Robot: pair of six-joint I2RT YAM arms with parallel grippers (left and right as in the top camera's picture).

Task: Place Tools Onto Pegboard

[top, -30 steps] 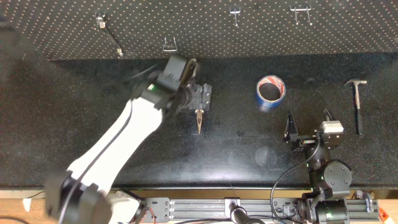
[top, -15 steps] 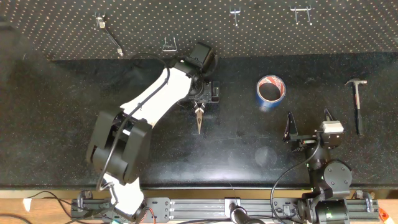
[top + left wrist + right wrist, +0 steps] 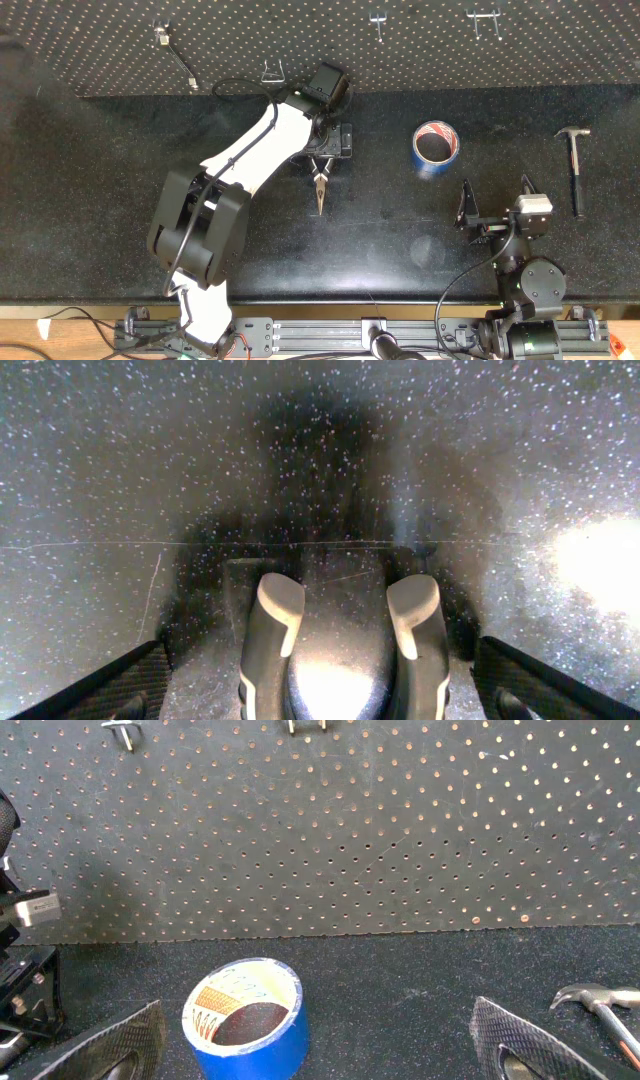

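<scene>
A pair of pliers (image 3: 319,188) lies on the black table (image 3: 120,170) below the pegboard (image 3: 560,50), its nose pointing toward the arms' bases. My left gripper (image 3: 331,146) hangs over the handle end. In the left wrist view my left gripper (image 3: 320,652) is open, and the two grey handles (image 3: 280,630) lie between its fingers (image 3: 110,685) without touching them. A blue tape roll (image 3: 436,148) stands right of centre, and a hammer (image 3: 575,170) lies at the far right. My right gripper (image 3: 495,198) stands open near its base; in its own view the right gripper (image 3: 318,1010) faces the tape roll (image 3: 245,1018).
Metal hooks (image 3: 377,20) stick out of the pegboard, and a thin dark tool (image 3: 180,60) hangs from one at the left. The hammer head (image 3: 590,998) and the left arm (image 3: 20,970) show at the edges of the right wrist view.
My left arm has swung in from the left, bringing its gripper over the plier handles, and settled there. The right arm, tape and hammer have not moved.
</scene>
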